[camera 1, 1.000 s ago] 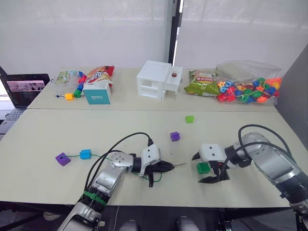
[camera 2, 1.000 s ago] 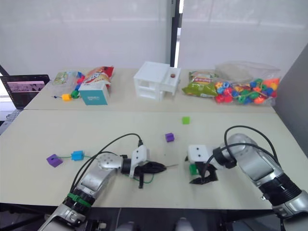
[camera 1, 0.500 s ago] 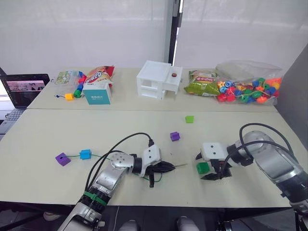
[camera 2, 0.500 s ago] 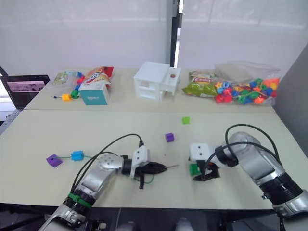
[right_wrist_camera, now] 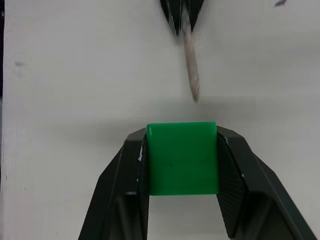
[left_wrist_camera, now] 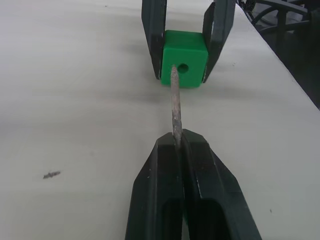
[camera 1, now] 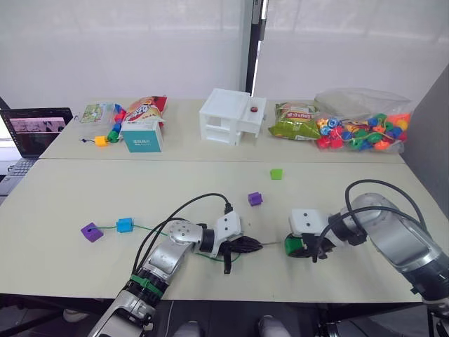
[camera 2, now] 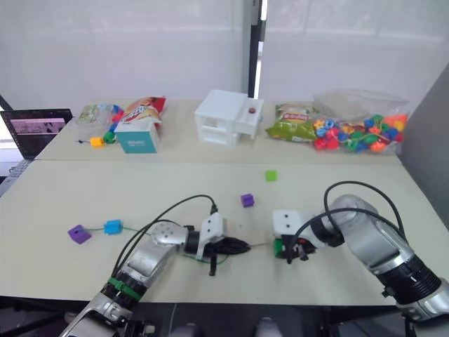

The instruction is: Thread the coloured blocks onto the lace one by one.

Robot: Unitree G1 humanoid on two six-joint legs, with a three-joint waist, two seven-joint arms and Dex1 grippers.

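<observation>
The left gripper (left_wrist_camera: pixel 177 142), pinching the lace's silvery tip (left_wrist_camera: pixel 174 102), has advanced to the hole of the dark green block (left_wrist_camera: pixel 184 65), now clamped in the right gripper (right_wrist_camera: pixel 182 145); threading can start. Farther out, a purple block (camera 1: pixel 255 199) and light green block (camera 1: pixel 276 173) lie clear; nothing obstructs.

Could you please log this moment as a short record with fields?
left claw: shut on the stiff silvery tip of the thin bright-green lace
right claw: shut on the dark green plastic cube
tip versus hole: just left of the cube's hole, not yet in
already on lace: blue cube, purple cube
loose cubes: purple, light green
</observation>
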